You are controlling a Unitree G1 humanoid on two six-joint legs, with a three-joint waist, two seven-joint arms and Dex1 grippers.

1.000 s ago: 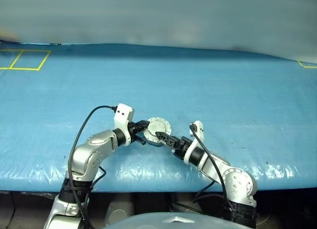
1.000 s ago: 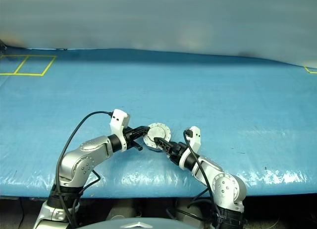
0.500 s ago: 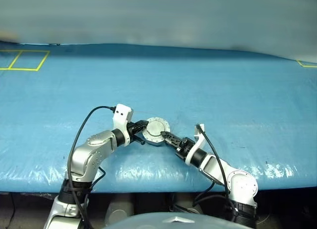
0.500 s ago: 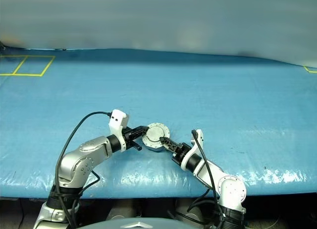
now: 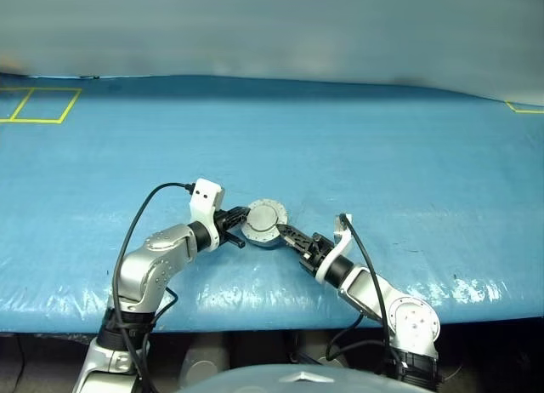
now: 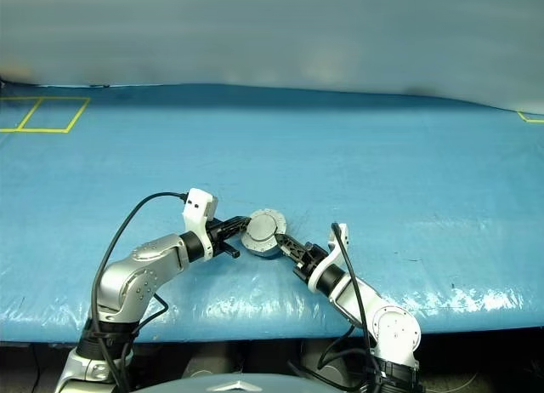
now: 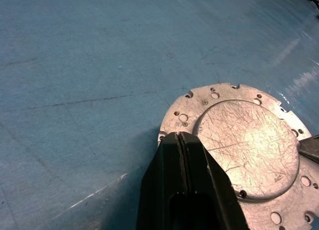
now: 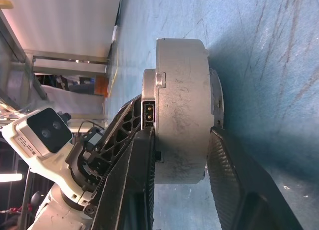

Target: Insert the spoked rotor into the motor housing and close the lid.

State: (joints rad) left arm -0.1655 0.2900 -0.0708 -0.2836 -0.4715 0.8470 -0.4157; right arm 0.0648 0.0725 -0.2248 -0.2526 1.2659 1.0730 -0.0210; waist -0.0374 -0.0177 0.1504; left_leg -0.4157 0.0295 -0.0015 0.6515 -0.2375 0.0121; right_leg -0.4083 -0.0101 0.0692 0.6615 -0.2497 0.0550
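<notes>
The motor housing [image 8: 182,110] is a grey puck near the table's front edge, between my two arms. The lid [image 5: 263,219] lies on top of it, a round silver disc with a raised centre and a holed flange [image 7: 214,95]. My right gripper [image 8: 182,133] is shut on the motor housing, one finger on the lid's face and the other on the underside. My left gripper [image 7: 179,135] is shut, its tips against the lid's rim from the left. The spoked rotor is hidden.
The table is covered with blue sheeting [image 5: 382,155]. Yellow tape squares [image 5: 38,104] mark the far left corner and a yellow mark [image 5: 525,109] the far right. The table's front edge [image 5: 255,312] runs just below both arms.
My right gripper has rolled over and closed around the housing; a second ago it stood open with one finger over the lid. The left gripper has kept still.
</notes>
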